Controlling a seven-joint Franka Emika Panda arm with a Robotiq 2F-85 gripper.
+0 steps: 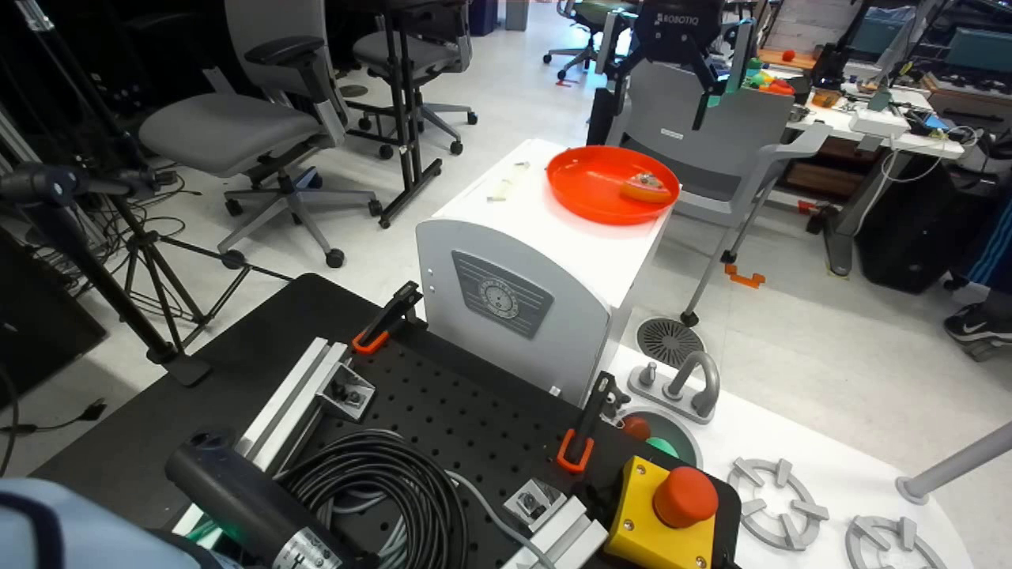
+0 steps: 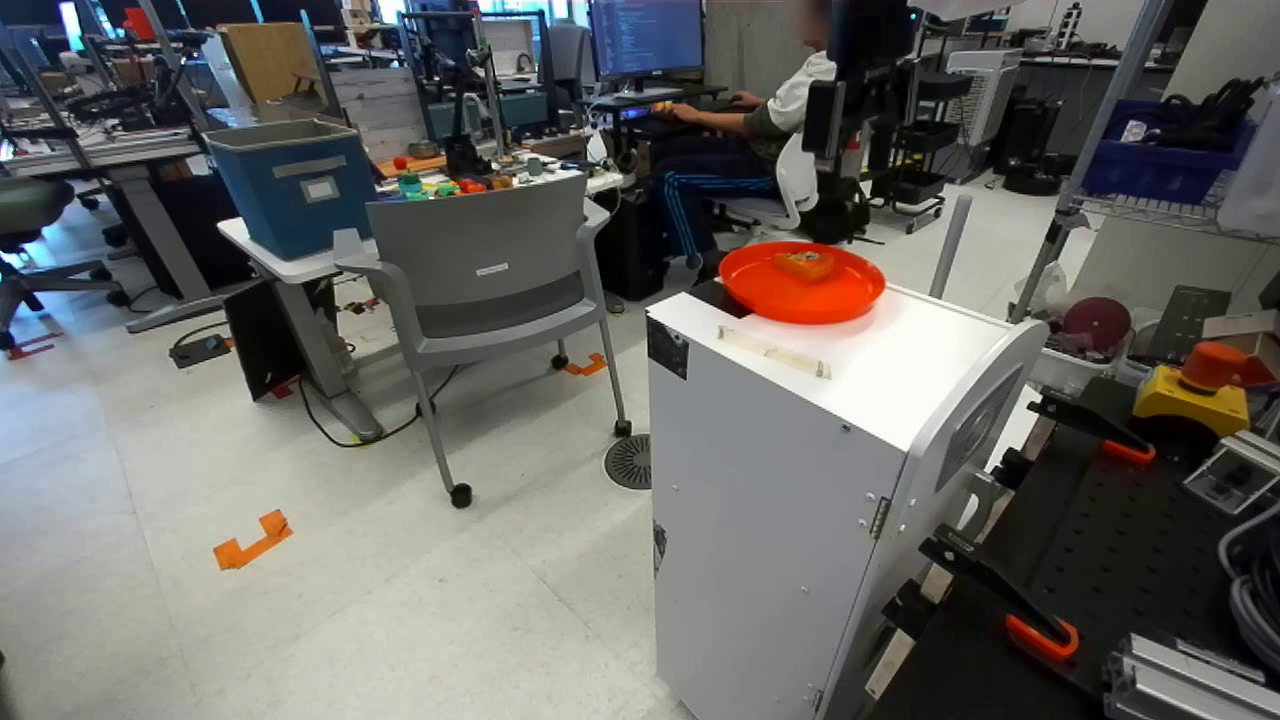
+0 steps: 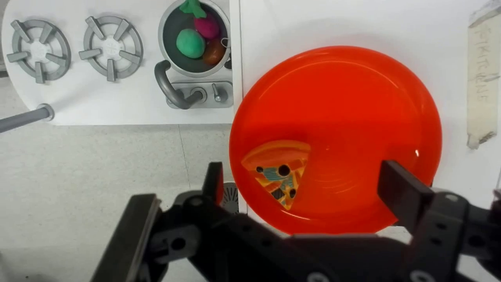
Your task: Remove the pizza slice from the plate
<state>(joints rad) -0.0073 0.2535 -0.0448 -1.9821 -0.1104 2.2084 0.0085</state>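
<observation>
Above the plate (image 3: pixel 340 94), the gripper (image 3: pixel 305 180) hangs empty, jaws spread wide, clear of the pizza slice (image 3: pixel 277 161).

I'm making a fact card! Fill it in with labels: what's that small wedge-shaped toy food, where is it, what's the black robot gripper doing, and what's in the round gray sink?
Food: small orange-yellow wedge-shaped toy pizza slice
Place: off-centre in the round bright orange plastic plate
Under the plate: tall white box-shaped cabinet
Robot: black two-fingered gripper, open above the plate, holding nothing
Nearby: round gray toy sink, holding a rounded mint-green toy, leafy-topped magenta toy and rounded brown toy
</observation>
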